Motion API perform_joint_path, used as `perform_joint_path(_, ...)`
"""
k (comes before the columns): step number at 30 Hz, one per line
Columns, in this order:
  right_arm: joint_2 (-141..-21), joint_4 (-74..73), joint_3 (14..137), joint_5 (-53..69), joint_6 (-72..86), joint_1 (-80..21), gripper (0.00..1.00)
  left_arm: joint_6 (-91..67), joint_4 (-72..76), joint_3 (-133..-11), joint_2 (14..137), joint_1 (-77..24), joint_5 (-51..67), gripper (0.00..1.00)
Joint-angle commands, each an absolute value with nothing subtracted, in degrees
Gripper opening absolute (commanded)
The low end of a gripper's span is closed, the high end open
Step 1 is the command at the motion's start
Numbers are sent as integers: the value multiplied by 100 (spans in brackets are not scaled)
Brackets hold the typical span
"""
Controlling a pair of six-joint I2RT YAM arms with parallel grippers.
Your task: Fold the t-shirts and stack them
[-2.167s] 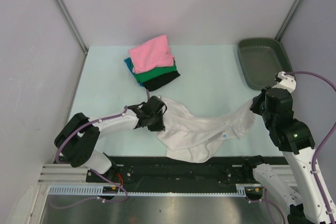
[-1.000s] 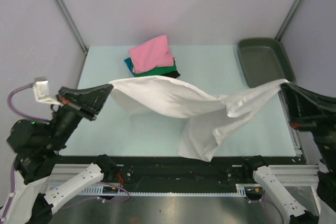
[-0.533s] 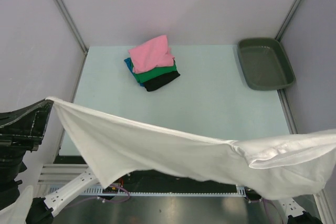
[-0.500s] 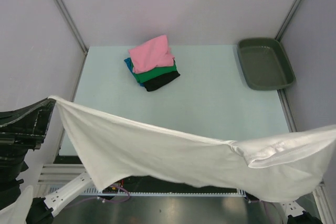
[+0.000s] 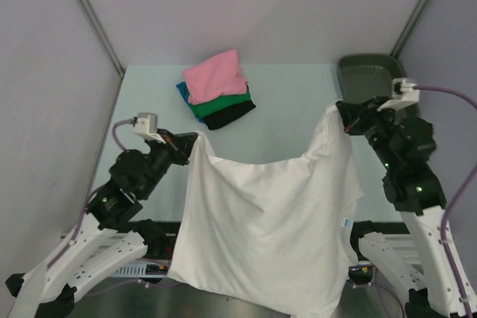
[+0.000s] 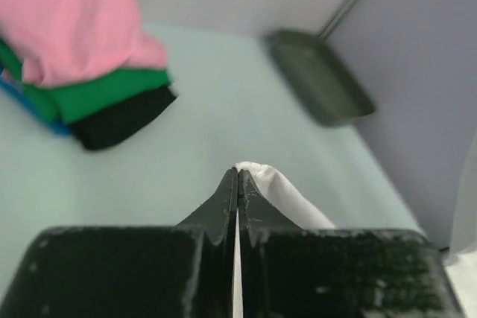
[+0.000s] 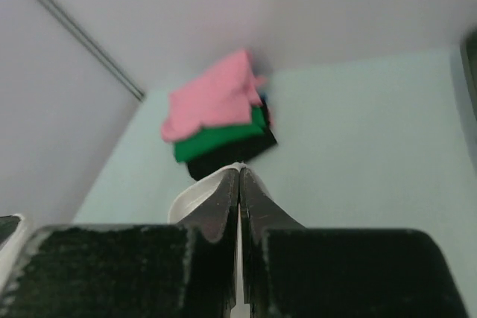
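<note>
Compared with half a second ago, both arms have come in over the pale green table [image 5: 291, 117], and the large plain white cloth t-shirt [image 5: 264, 236] now hangs as a curtain between them. The left gripper [image 5: 188, 141] is clamped on one upper corner and the right gripper [image 5: 341, 113] on the other (each wrist view shows cloth pinched between closed fingers). The shirt hangs on the arm-base side of the folded stack of pink, green, teal-blue and black shirts [image 5: 218, 91], well apart from it. Judged progress: four shirts are done. The white one remains to be laid flat, folded and stacked.
</note>
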State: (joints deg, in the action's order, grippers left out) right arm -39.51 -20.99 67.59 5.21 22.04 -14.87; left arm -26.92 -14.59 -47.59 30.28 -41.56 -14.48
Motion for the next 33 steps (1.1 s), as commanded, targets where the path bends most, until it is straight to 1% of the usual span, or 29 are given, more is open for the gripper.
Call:
perform_joint_path(1,-4279,-1319,5706,-447,2399,-1477,0,-3189,-941,-4115,3304,-3790,-2171,0)
perform_joint_path(5,-5122,-766,5072,-659,2601,-1363,0,-3725,-949,-3622,3963,-3060,-1987,0)
perform_joint_path(6,-5272,-417,4889,-677,2602,-1336,0,-3822,-906,-3586,4181,-2937,-1952,0)
perform_joint_path(9,-5975,155,4851,-721,2575,-1292,0,-3946,-800,-3603,4647,-2402,-1742,0)
perform_joint_path(13,-6626,799,4895,-677,2628,-1178,0,-3902,-721,-3936,5246,-1952,-1478,0)
perform_joint_path(14,-6940,878,4939,-659,2663,-1143,0,-3885,-668,-3998,5491,-1882,-1424,0)
perform_joint_path(18,-7628,1291,5211,-554,2707,-976,0,-3893,-572,-4332,6063,-1522,-1213,0)
perform_joint_path(23,-8112,1591,5773,-571,2646,-853,0,-4016,-352,-4850,6678,-1170,-757,0)
perform_joint_path(28,-8648,1459,6626,-554,2426,-800,0,-3946,-474,-5693,7198,-923,-615,0)
perform_joint_path(33,-9263,1195,7574,-562,2250,-791,0,-3911,-466,-6055,7725,-756,-501,0)
